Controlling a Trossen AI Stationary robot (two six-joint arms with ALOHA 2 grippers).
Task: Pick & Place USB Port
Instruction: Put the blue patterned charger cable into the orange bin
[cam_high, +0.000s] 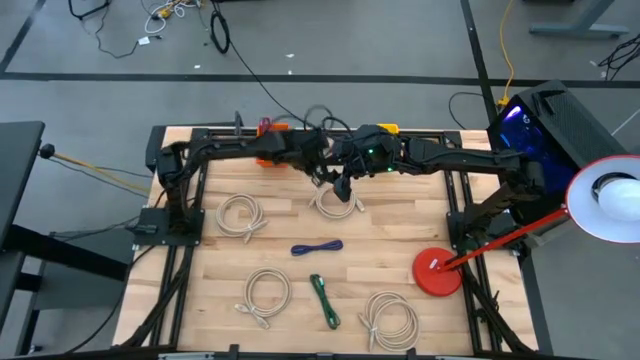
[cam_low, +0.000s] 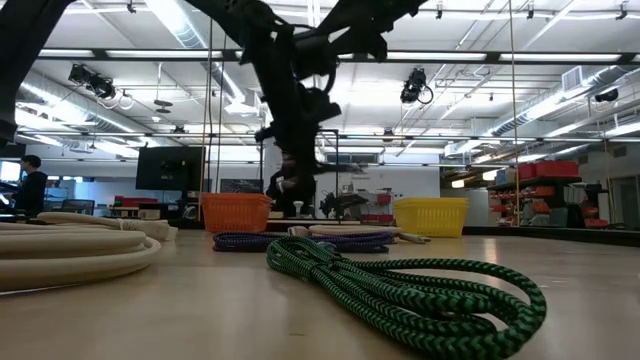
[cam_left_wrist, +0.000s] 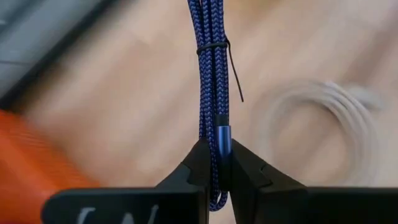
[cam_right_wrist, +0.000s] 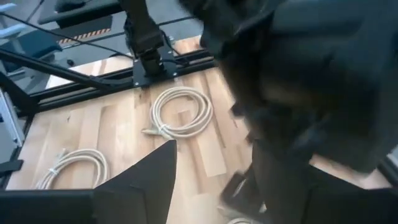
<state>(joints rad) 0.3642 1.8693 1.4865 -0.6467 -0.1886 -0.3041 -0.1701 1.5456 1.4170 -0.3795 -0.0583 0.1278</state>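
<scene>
The wooden table (cam_high: 400, 240) carries both dark arms stretched inward along its far edge, meeting near the middle. The left arm reaches from the left side; its left claw (cam_left_wrist: 216, 163) is clamped on a bundled blue braided USB cable (cam_left_wrist: 211, 81), which hangs lifted above the table. The right arm extends from the right side, and its right claw (cam_high: 341, 186) hovers over a white coiled cable (cam_high: 336, 204); it is partly open.

Four white cables (cam_high: 243, 214), two blue (cam_high: 317, 247) — one green (cam_high: 324, 301)
</scene>
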